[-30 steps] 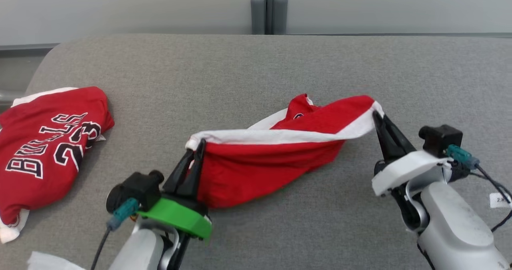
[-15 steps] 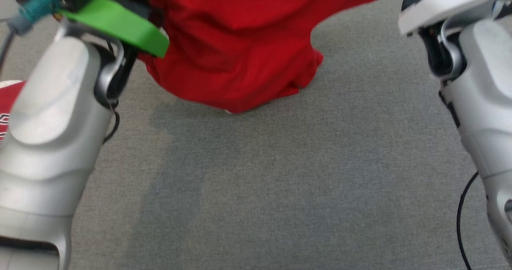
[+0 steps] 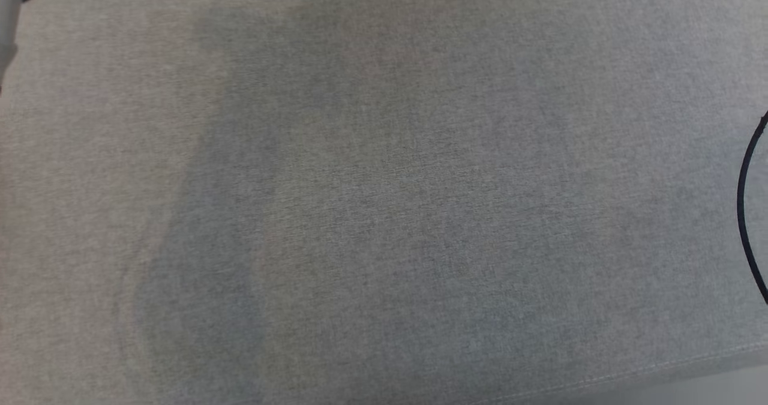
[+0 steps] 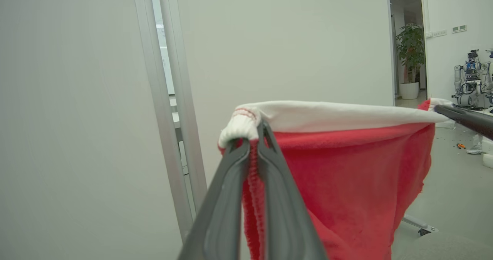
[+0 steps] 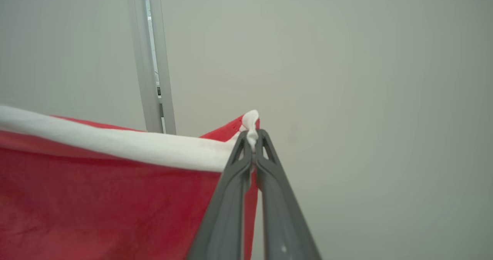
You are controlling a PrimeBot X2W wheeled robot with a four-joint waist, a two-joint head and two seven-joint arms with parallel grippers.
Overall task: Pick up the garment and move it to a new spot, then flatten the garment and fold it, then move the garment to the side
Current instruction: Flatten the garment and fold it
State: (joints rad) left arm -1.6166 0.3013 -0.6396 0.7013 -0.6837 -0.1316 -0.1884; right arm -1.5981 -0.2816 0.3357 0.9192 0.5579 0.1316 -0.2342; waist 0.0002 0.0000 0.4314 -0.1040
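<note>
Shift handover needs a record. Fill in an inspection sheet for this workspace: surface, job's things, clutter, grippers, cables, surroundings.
surface: grey fabric-covered surface, smooth, with a seam near its lower edge.
job's things: red garment with a white band, lifted and stretched between the two grippers.
clutter: nothing seen.
grippers: left gripper shut on one end of the white band; right gripper shut on the other end.
cables: black cable curving at the head view's right edge.
surroundings: pale wall, metal post, potted plant and a robot rig farther off.
</note>
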